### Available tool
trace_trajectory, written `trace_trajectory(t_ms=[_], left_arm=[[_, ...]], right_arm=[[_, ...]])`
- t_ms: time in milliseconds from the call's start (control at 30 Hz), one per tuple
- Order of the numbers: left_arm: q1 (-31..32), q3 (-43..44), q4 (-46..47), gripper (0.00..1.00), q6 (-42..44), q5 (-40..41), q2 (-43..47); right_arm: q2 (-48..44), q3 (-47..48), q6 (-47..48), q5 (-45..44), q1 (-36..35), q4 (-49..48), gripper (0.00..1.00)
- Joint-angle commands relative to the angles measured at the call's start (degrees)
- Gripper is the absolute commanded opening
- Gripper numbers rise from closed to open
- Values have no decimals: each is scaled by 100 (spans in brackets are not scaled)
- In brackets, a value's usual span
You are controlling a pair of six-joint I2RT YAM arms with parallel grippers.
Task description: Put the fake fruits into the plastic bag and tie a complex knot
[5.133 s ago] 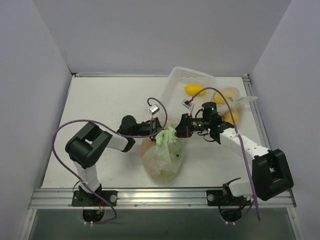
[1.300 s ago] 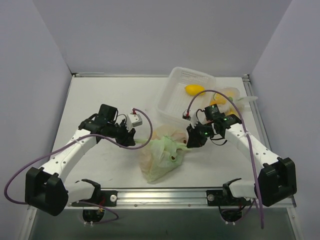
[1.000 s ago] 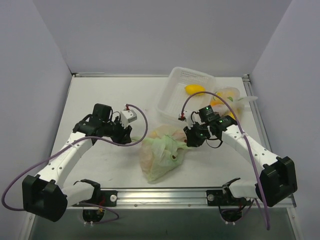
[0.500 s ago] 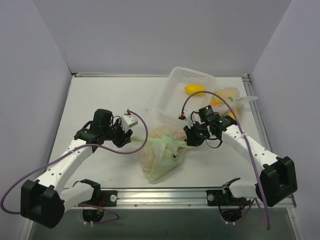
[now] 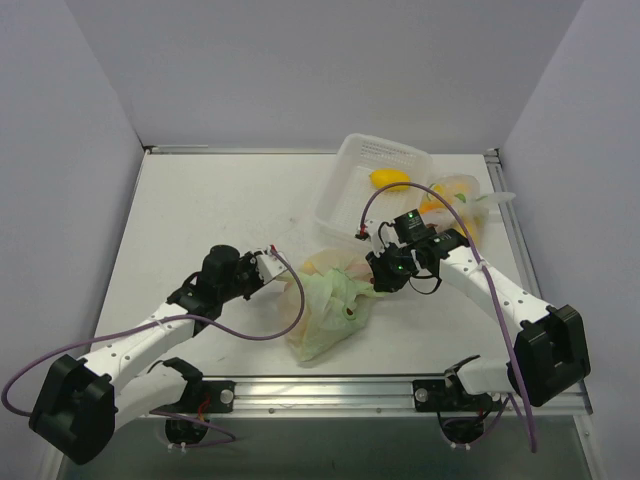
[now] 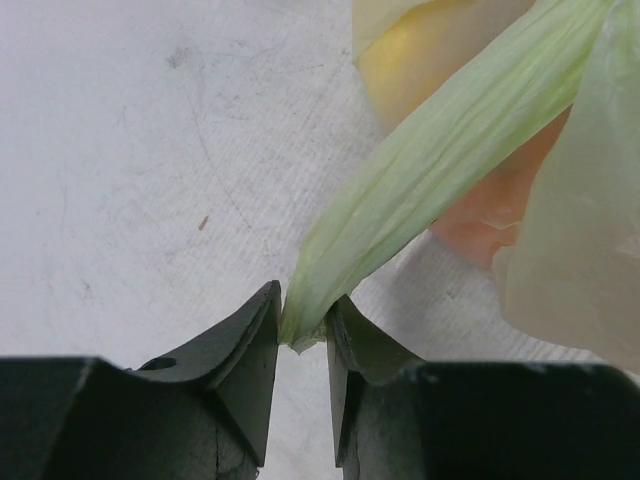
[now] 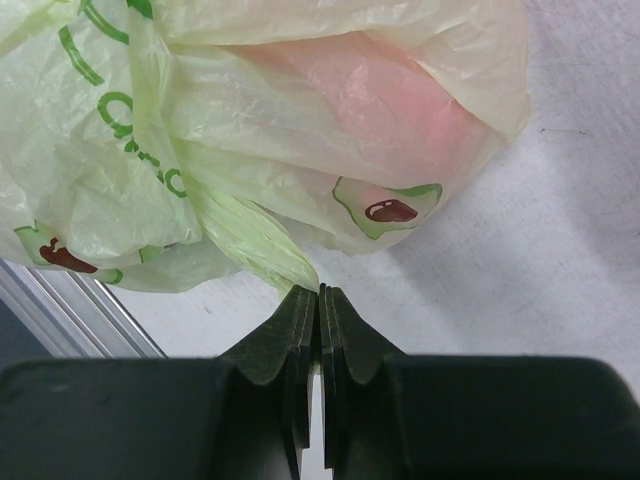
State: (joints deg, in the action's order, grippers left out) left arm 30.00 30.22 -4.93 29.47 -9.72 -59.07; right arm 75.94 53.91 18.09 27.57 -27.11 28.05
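The left pincer (image 6: pixel 303 330) is nipped narrow on the tip of a twisted green handle (image 6: pixel 440 160) of the bag (image 5: pixel 325 305). The right pincer (image 7: pixel 320 300) is clamped tight on the other handle (image 7: pixel 250 235). Seen from above, they grip at the bag's 10 and 2 o'clock. The bag lies on the tabletop (image 5: pixel 200 210), with fruits (image 7: pixel 390 120) showing pink through it. At its 1 o'clock, a white basket (image 5: pixel 340 185) holds a lemon (image 5: pixel 390 179).

White table (image 5: pixel 200 200), pale lilac walls (image 5: pixel 300 70) three sides, aluminium rail (image 5: pixel 320 388) near edge.
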Motion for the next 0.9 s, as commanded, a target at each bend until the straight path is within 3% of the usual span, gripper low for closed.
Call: trace_trajectory(t_ms=[0, 100, 200, 333, 667, 767, 867], left_arm=[[199, -269, 1641, 33, 427, 558, -43], [305, -463, 2108, 33, 691, 681, -157], [314, -473, 2250, 25, 753, 638, -271], [314, -403, 2242, 0, 692, 558, -351], [410, -202, 1944, 0, 507, 927, -614], [393, 1, 1260, 0, 340, 1095, -615], [340, 177, 241, 0, 103, 770, -431]], right_arm=[[87, 190, 90, -121, -48, 148, 0], [131, 208, 134, -164, -40, 165, 0], [158, 208, 160, -226, -40, 165, 0], [193, 190, 134, -445, -31, 95, 0], [-35, -73, 28, -1472, -189, -361, 0], [-272, -266, 282, -2174, -408, -624, 0], [-457, -539, 599, -2711, -628, -809, 0]])
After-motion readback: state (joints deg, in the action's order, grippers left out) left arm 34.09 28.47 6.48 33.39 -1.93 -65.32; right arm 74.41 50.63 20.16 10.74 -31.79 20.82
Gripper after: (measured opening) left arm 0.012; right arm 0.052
